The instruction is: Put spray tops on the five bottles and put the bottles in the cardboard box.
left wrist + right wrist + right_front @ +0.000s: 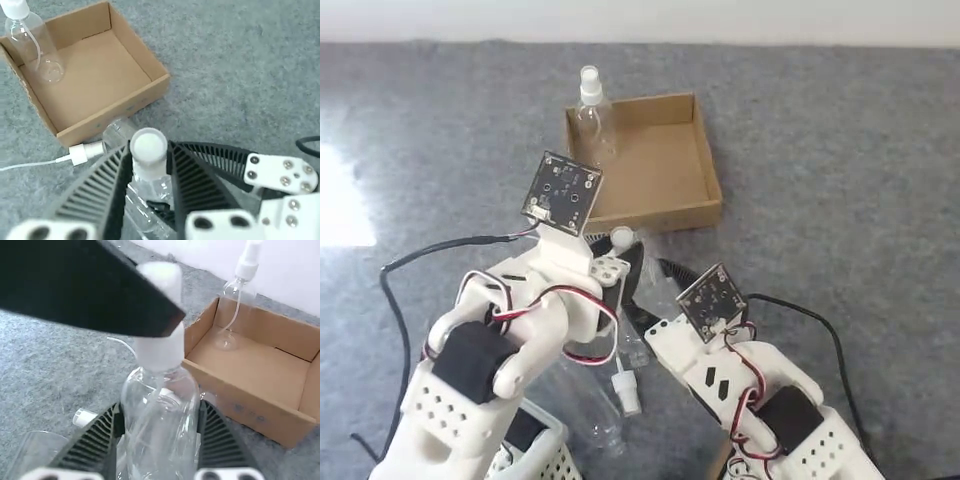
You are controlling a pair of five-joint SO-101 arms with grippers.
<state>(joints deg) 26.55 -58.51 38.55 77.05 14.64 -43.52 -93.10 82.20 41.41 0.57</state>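
A clear bottle [159, 405] stands upright between the two arms, and my right gripper [160, 412] is shut on its body. My left gripper [148, 149] is opening around the white spray top [148, 146] that sits on this bottle's neck, one black finger [102, 182] on each side of it. In the high view the held bottle's top [621, 238] is just in front of the cardboard box [703, 160]. One bottle with a spray top [592, 108] stands in the box's far left corner.
A capless bottle [118, 131] lies against the box's front wall with a loose spray top [82, 152] and its tube beside it. More bottles and a spray top [626, 388] lie between the arms.
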